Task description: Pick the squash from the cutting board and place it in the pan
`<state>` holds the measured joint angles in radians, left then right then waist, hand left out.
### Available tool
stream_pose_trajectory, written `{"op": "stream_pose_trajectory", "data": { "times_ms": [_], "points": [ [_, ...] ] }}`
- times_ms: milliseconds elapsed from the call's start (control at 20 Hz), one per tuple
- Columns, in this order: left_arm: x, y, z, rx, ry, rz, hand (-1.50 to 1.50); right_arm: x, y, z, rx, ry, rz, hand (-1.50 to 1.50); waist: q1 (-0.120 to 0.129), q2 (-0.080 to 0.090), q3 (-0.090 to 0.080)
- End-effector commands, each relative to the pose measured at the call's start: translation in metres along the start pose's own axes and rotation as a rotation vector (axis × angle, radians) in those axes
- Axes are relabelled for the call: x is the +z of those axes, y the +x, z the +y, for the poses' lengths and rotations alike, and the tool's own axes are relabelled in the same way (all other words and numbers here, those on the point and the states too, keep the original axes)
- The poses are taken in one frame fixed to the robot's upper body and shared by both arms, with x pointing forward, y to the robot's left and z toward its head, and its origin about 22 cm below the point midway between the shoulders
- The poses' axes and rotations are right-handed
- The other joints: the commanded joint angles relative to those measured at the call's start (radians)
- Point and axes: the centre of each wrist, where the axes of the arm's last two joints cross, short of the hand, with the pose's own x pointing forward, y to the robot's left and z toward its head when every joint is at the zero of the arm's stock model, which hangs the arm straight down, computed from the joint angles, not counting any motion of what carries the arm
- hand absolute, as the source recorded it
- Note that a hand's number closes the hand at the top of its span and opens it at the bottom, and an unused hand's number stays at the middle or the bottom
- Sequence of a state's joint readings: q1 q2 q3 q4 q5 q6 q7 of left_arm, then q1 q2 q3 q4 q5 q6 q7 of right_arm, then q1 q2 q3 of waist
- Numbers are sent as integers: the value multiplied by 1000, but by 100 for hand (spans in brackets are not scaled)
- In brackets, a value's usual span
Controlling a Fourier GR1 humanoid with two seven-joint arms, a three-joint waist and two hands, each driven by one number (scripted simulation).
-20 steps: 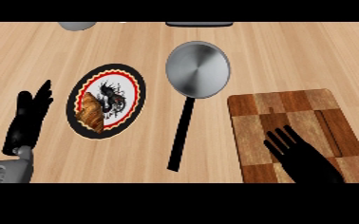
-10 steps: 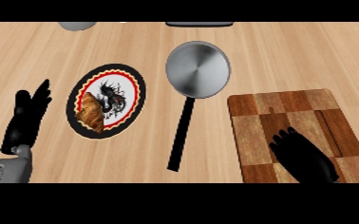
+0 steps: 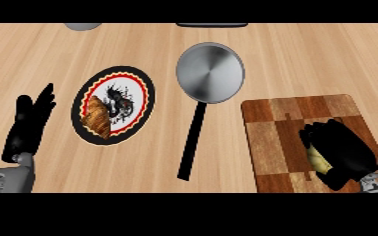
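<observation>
On the cutting board (image 3: 295, 130) at the right of the surface, the right hand (image 3: 341, 152) had gone from fingers spread flat a second before to fingers curled round the squash (image 3: 317, 160) — only a pale yellow sliver showed beneath them. The squash was being lifted off the board. Grasp judged made; carry to the pan (image 3: 210, 72) remained. The left hand (image 3: 28, 125) rested open at the left edge — unchanged.

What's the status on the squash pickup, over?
Right hand curled over squash, lifting it off cutting board. Left hand open, resting beside plate. Pan holds nothing; path to it unobstructed.
</observation>
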<state>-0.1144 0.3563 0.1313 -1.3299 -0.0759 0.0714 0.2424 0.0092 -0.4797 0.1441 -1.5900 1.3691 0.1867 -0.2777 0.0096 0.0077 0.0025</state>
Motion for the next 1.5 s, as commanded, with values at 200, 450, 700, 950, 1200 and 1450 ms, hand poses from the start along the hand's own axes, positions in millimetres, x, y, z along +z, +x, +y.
{"op": "stream_pose_trajectory", "data": {
  "times_ms": [200, 450, 700, 950, 1200, 1450],
  "points": [
    [4, 2, -13, -7, -26, -6, 0, -24, -89, -39, -399, -353, 105, 150, 19, -1, 1],
    [-6, 14, 5, -2, -16, -3, 0, -48, -87, -62, -518, -555, -19, 150, 5, -4, -1],
    [0, 11, -9, -3, -2, 1, 0, -79, -86, -90, -561, -550, -60, 150, 2, -6, -2],
    [-1, 2, -1, -16, 6, -1, 0, -110, -70, -115, -669, -554, -66, 150, 2, -6, -2],
    [-9, 4, -2, -9, -5, -10, 0, -154, -12, -128, -767, -526, -64, 150, 0, -5, -3],
    [-4, -10, 1, -8, -8, -4, 0, -193, 1, -132, -838, -486, -51, 150, 19, 1, -2]
  ]
}}
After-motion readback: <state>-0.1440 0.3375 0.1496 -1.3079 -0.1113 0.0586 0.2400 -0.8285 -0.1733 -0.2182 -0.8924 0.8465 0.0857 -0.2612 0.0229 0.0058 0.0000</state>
